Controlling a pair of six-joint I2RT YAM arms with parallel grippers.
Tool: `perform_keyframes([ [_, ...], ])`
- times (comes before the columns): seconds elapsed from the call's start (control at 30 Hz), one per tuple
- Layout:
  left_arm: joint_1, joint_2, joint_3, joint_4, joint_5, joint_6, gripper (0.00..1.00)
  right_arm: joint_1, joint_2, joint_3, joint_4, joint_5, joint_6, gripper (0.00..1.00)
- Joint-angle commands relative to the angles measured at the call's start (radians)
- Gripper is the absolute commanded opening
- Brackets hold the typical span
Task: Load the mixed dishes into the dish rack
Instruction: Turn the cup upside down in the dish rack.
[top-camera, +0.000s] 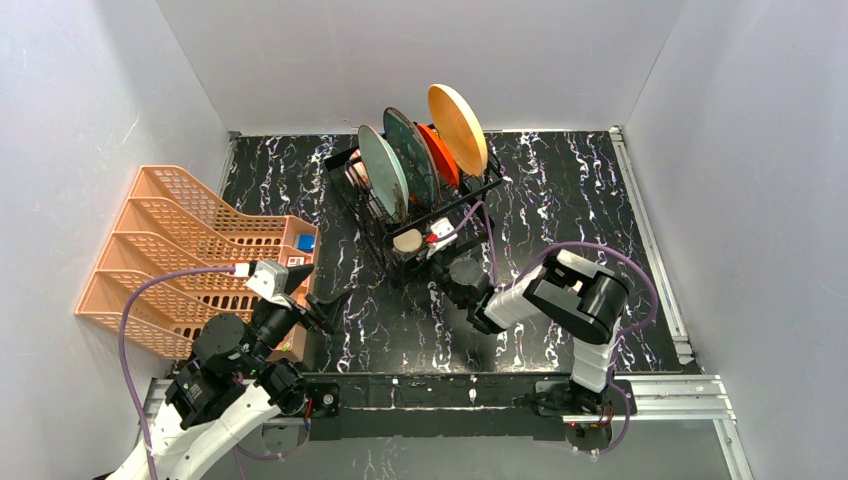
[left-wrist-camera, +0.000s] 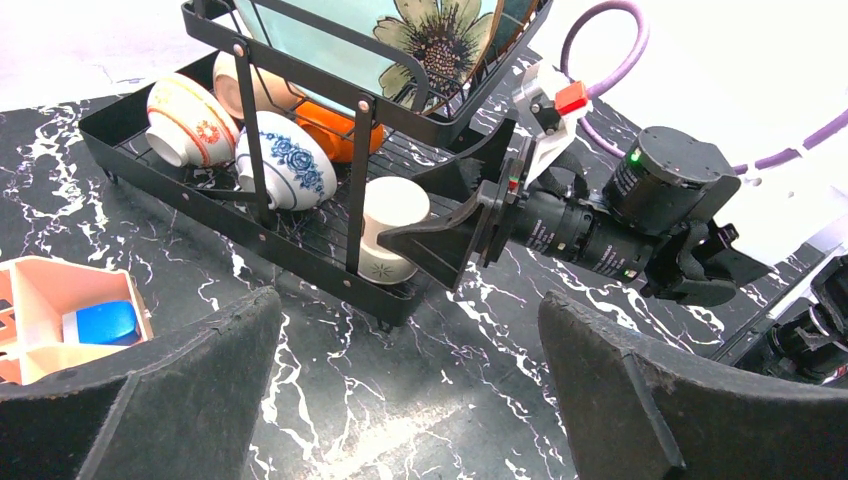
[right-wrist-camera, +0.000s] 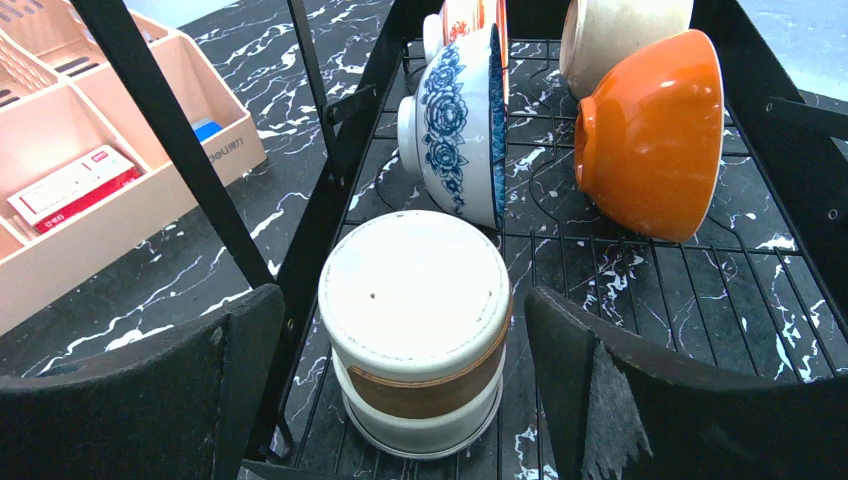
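Observation:
The black wire dish rack (top-camera: 372, 232) holds several upright plates: grey-green (top-camera: 381, 172), teal floral (top-camera: 410, 152), red-orange (top-camera: 441, 152) and yellow (top-camera: 458, 128). On its lower tier lie a blue-patterned bowl (right-wrist-camera: 462, 120), an orange bowl (right-wrist-camera: 650, 135), a cream bowl (right-wrist-camera: 620, 35) and a red floral bowl (left-wrist-camera: 185, 120). A white cup with a brown band (right-wrist-camera: 415, 320) stands upside down at the tier's near corner. My right gripper (right-wrist-camera: 402, 310) is open around that cup, with a gap on each side. My left gripper (left-wrist-camera: 410, 305) is open and empty over the table, left of the rack.
An orange plastic lattice rack (top-camera: 185, 255) stands at the left, beside my left arm. Its front compartments hold a blue item (left-wrist-camera: 100, 325) and a red-and-white box (right-wrist-camera: 70, 185). The rack's black upright bars (right-wrist-camera: 170, 130) stand close to my right gripper's left finger.

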Motion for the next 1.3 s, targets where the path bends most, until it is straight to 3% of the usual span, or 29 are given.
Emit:
perform_keyframes([
  [0.0, 0.004, 0.001, -0.008, -0.001, -0.009, 0.012, 0.98, 0.013, -0.063, -0.012, 0.073, 0.03, -0.023, 0.99],
  [0.17, 0.004, 0.002, -0.009, 0.002, -0.013, 0.01, 0.98, 0.025, -0.171, -0.049, 0.015, 0.041, -0.018, 0.99],
  [0.43, 0.005, 0.001, -0.007, 0.002, -0.021, 0.002, 0.98, 0.025, -0.467, -0.12, -0.334, 0.083, 0.071, 0.99],
  [0.53, 0.005, -0.004, -0.006, 0.001, -0.029, -0.003, 0.98, 0.025, -0.591, -0.103, -0.578, 0.153, 0.161, 0.99],
  [0.63, 0.005, -0.01, -0.005, 0.001, -0.027, -0.007, 0.98, 0.022, -0.701, -0.026, -0.949, 0.269, 0.338, 0.99],
  [0.83, 0.004, 0.027, 0.022, -0.027, 0.001, -0.017, 0.98, 0.021, -0.875, 0.117, -1.546, 0.294, 0.552, 0.99],
  [1.13, 0.004, -0.009, 0.019, -0.023, 0.037, -0.008, 0.98, -0.006, -0.849, 0.375, -2.336, 0.374, 0.955, 0.94],
  [1.27, 0.005, -0.03, 0.015, -0.023, 0.037, -0.008, 0.98, -0.11, -0.828, 0.401, -2.454, 0.341, 0.982, 0.87],
])
